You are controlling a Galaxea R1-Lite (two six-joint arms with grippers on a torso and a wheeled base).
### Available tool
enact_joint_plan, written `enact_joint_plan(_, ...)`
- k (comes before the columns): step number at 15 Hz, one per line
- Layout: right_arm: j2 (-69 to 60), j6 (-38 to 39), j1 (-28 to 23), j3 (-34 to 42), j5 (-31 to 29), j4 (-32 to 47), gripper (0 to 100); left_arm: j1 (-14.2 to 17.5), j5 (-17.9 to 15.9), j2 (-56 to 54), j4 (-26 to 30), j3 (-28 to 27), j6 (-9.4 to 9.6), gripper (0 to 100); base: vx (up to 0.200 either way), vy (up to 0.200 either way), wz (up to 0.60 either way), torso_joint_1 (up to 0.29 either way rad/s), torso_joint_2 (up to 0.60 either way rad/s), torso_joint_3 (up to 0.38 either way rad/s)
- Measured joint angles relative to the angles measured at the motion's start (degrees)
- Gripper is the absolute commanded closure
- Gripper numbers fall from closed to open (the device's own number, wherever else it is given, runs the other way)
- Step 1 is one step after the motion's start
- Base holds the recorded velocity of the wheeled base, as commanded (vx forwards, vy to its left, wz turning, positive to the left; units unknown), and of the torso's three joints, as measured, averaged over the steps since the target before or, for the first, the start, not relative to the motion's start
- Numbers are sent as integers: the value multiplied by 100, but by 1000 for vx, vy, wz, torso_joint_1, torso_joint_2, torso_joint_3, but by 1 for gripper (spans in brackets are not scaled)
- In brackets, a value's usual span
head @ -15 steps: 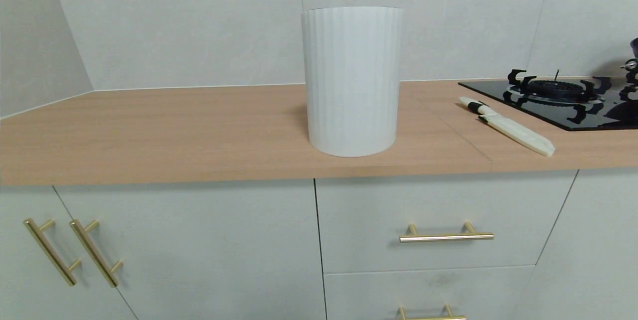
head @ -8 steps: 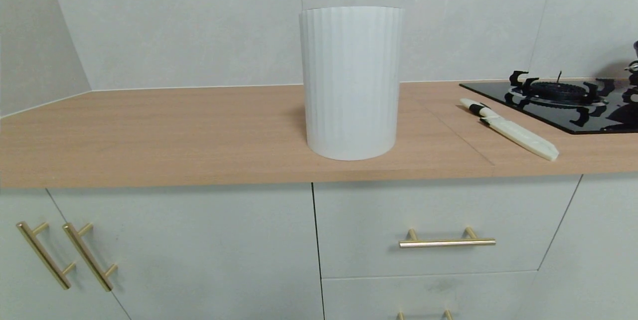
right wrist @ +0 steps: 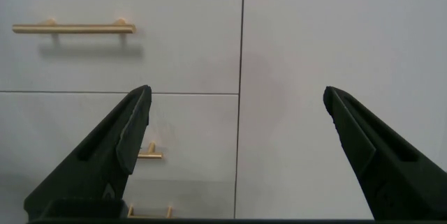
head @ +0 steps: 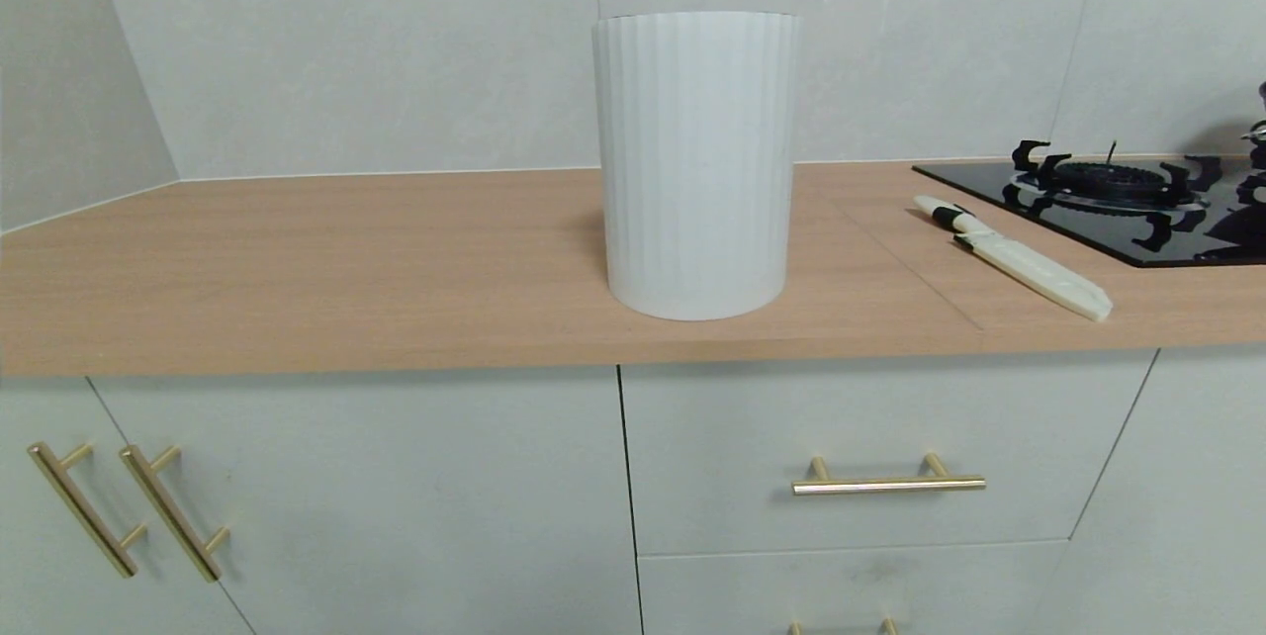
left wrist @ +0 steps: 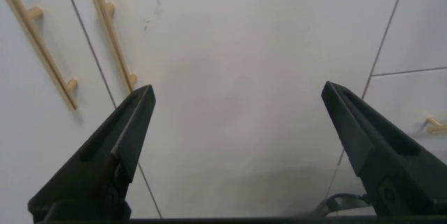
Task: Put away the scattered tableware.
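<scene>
On the left gripper (left wrist: 237,88) and right gripper (right wrist: 237,89), long matte-black wedge-shaped jaws with blunt tapered tips.

One ribbed white canister (head: 695,165), one knife (head: 1011,257), one gas burner (head: 1098,178) — one wooden worktop (head: 346,259)

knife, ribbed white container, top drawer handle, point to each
knife (head: 1019,259): head view, mid-blade.
ribbed white container (head: 695,165): head view, middle of its front wall.
top drawer handle (head: 887,485): head view, middle of the bar.
</scene>
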Motion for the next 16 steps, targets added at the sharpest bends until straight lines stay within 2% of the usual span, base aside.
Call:
enact_joint_plan(4,0,2,0,0,0,0,0,-2,0,0,4,0,2,0,0,0,0,76,-238,-250)
enact_joint_plan(16,0,0,0,0,2,0,0,0,0,0,-2,0,2,0,0,0,0,184,-493,-286)
